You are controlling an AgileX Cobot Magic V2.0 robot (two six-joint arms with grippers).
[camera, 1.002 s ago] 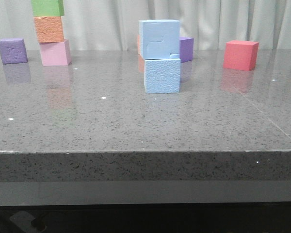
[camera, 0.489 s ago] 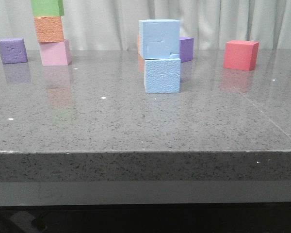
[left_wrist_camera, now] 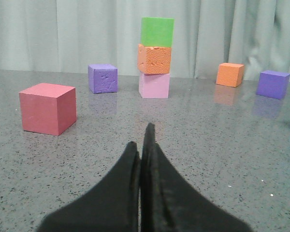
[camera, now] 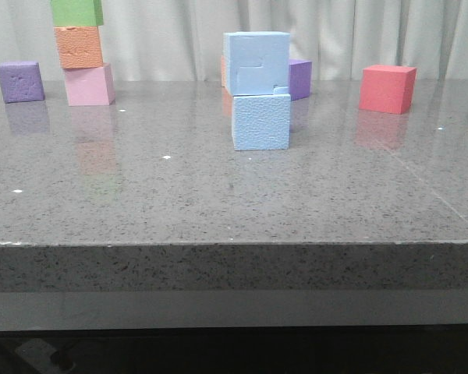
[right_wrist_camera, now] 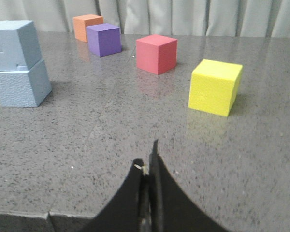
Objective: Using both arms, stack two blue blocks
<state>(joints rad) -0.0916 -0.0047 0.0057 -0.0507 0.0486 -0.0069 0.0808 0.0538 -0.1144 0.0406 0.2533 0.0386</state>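
One pebbly pale-blue foam cube, the lower block (camera: 260, 121), is seen mid-table, with the smoother-faced upper block (camera: 256, 62) set squarely on it. A purple cube (camera: 299, 79) is partly hidden just behind, a red cube (camera: 387, 88) stands well apart to the right. The left gripper (left_wrist_camera: 143, 145) and right gripper (right_wrist_camera: 148, 166) are held low over the speckled table (camera: 218, 195), fingers pressed together, nothing gripped.

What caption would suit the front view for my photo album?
Two blue blocks stacked mid-table, with a green-orange-pink tower behind on the left.
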